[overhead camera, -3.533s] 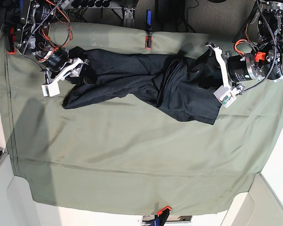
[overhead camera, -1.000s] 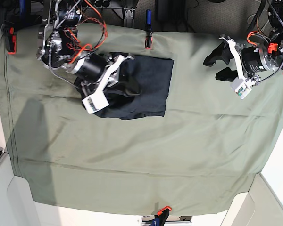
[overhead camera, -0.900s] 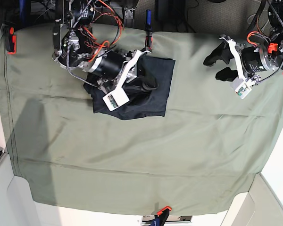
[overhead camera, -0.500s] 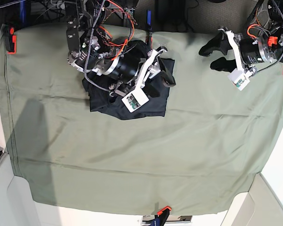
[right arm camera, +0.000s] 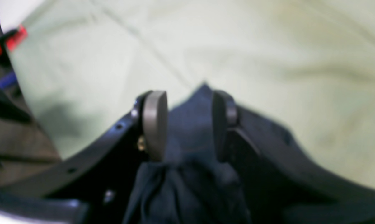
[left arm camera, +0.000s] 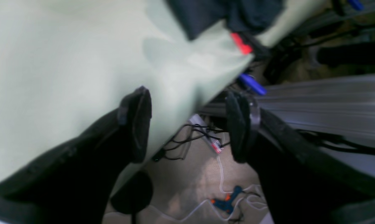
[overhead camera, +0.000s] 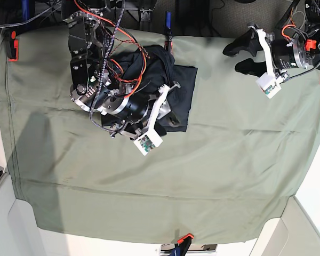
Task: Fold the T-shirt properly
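Much of the T-shirt (overhead camera: pixel 184 90) hidden beneath the right arm; both wrist views blurred.

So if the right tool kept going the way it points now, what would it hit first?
Most likely the T-shirt: the right tool has dark fabric lying between its parted fingers, with the green cloth sheet just beyond. Depth is blurry.

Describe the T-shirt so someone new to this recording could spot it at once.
Start from the olive-green cloth sheet covering the table. Near its far edge, partly under the wired arm on the base view's left, lies the T-shirt. It is the only dark charcoal fabric there, folded into a compact bundle with one squared corner.
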Motion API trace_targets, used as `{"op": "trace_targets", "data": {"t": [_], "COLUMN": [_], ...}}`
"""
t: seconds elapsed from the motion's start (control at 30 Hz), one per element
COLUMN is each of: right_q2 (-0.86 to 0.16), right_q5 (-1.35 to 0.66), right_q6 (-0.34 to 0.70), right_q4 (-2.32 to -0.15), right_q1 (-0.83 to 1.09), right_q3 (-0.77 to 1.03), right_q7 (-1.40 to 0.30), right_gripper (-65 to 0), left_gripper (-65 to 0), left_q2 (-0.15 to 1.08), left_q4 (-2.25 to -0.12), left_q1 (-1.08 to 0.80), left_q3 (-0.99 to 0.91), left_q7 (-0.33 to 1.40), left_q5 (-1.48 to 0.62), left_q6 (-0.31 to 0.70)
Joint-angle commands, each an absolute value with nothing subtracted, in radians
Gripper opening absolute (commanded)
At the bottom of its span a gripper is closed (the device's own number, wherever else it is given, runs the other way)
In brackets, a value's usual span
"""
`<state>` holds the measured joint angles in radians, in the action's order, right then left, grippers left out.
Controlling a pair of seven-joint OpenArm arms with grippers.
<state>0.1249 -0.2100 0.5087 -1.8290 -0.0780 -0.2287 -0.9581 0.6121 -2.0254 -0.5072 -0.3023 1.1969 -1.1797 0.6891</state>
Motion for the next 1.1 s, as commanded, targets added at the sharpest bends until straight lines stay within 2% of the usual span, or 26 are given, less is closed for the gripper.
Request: {"op": "trace_targets", "data": {"t": [0.0,0.03,0.07,0.13,0.47,0.67,0.83,0.97,1.07], "right_q2": [0.115,0.100,0.084,0.060,0.006,-0.048,-0.060,-0.060,-0.051], "right_q5": [-0.237,-0.248,-0.255,-0.254,-0.227,-0.316,-0.288,-0.286,-0.276], "right_q6": [0.513,0.513,0.512,0.512,0.512,0.512,0.513,0.513,0.513], "right_q4": [-1.847,-1.848,-1.848,-1.855,-1.876,-1.919,-1.950,-1.930,-1.882], "right_q1": [-0.079,-0.070,-0.061,-0.049,-0.035,0.012,0.066,0.055,0.022], "right_q3": [-0.229,-0.229,-0.229,-0.229,-0.228,-0.228,-0.228,-0.228,-0.229], "right_q7": [-0.949,-0.950,-0.951,-0.954,-0.966,-1.011,-0.960,-0.860,-0.846], "right_gripper": [-42.5,-44.7,-50.0,-65.0,-65.0,-65.0,-65.0,-65.0,-65.0], "left_gripper": [-25.1,-25.1,-25.1,-25.1,-25.1,-25.1,-25.1,-25.1,-25.1], "left_q2": [0.627,0.627,0.627,0.627,0.629,0.629,0.629,0.629,0.629], "left_q4": [-2.045,-2.046,-2.046,-2.046,-2.046,-2.046,-2.046,-2.046,-2.046], "left_q1": [-0.504,-0.504,-0.505,-0.505,-0.501,-0.501,-0.500,-0.499,-0.499], "left_q3": [-0.310,-0.310,-0.310,-0.310,-0.310,-0.310,-0.310,-0.310,-0.310], "left_q7": [1.183,1.182,1.183,1.187,1.171,1.171,1.161,1.159,1.159], "left_q5": [-1.196,-1.197,-1.195,-1.189,-1.189,-1.181,-1.182,-1.187,-1.186], "left_q6": [0.698,0.698,0.698,0.698,0.698,0.698,0.698,0.698,0.698]}}
